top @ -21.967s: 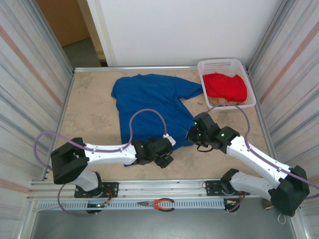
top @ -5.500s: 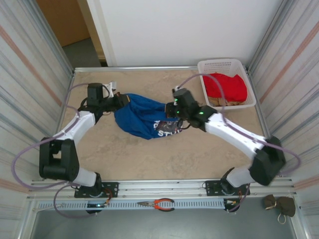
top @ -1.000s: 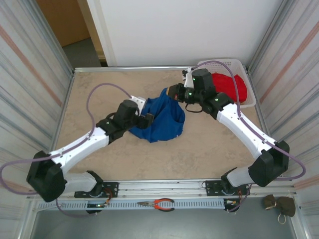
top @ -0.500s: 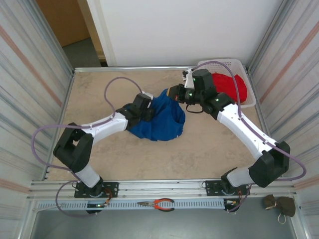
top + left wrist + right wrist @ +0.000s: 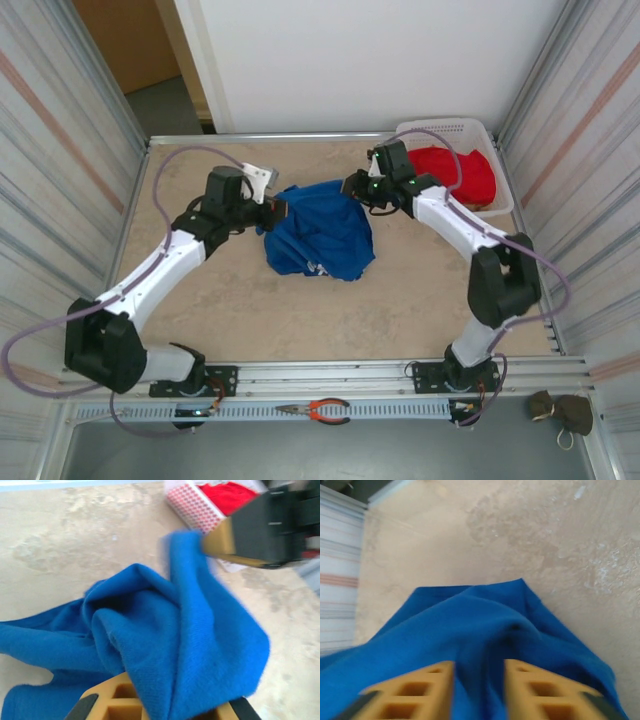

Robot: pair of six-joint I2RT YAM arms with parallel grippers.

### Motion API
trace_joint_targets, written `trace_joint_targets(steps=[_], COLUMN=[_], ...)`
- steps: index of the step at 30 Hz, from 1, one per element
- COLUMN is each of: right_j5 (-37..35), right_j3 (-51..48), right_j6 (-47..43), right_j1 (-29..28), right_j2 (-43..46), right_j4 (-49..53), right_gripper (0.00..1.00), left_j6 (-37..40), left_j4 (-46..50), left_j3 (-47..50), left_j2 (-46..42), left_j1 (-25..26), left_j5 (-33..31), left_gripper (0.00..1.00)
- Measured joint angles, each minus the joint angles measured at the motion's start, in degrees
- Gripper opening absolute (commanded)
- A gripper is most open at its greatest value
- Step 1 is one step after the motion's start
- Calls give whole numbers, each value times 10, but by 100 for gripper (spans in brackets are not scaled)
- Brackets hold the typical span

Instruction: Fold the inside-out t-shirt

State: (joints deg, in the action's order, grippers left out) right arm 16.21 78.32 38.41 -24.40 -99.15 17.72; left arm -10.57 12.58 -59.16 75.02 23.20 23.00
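T-shirt: the royal-blue cotton t-shirt (image 5: 320, 235) hangs bunched between the two grippers at mid-table, its lower folds resting on the surface. A trace of white print shows at its near edge.
Left gripper: the left gripper (image 5: 272, 213) is clamped on the shirt's left end. In the left wrist view the cloth (image 5: 190, 645) drapes over its yellow fingers (image 5: 112, 702).
Right gripper: the right gripper (image 5: 350, 186) is opening at the shirt's far right corner. In the right wrist view blue fabric (image 5: 485, 625) fills the gap between its fingers (image 5: 415, 690).
Table: beige stone-patterned table (image 5: 200, 300).
Basket: a white plastic mesh basket (image 5: 450, 128) stands at the far right corner and holds a red garment (image 5: 455, 172).
Tool: red-handled pliers (image 5: 318, 408) lie on the near rail.
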Motion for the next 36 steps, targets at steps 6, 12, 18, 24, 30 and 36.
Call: trace_joint_targets(steps=[6,12,18,24,30,36], right_j5=[-36,-74,-90,-93,-96,-60], right_j3=[-77,-140,-141,-129,-81,-77], right_j6=[-16,-10,-3,5,25,43], right_j1=[-44,-185,-216,-209,-193,-146], right_j2=[99,215,135,53,-23,-53], right_j4=[19,7,-16,-49,-104,-143], right_gripper=[48,28,29,53,38,0], left_j6=[-33,-44,-52,-63,-78,-98], left_j4=[0,0,0,0,-2,-21], left_j3=[12,12,12,10,10,17], left_j2=[-6,-2,-2,-2,-2,-2], left_j1=[-11,-17,-21,-21,-21,-33], left_j5=[64,94,105,118,129,129], left_gripper=[0,0,0,0,0,0])
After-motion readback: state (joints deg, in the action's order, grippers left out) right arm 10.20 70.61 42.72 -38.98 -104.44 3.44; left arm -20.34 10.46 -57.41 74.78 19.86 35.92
